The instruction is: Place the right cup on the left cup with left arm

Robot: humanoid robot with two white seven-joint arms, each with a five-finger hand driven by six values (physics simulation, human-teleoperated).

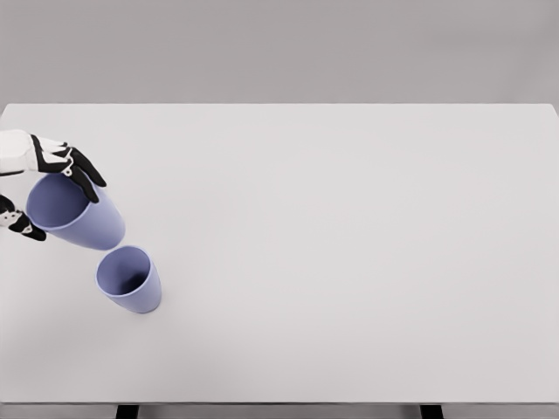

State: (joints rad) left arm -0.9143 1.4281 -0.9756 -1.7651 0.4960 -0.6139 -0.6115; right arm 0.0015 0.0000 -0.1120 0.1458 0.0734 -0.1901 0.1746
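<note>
While the left hand (39,179) grips the larger periwinkle cup (74,212) around its rim, black fingers (86,177) above and thumb below, that cup hangs tilted just up and to the left of the smaller periwinkle cup (130,279) standing on the white table (349,244). The carry looks nearly done; next the held cup must be levelled, centred over the lower rim and lowered. Most of the left arm is cut off, and the right arm is unseen.
</note>
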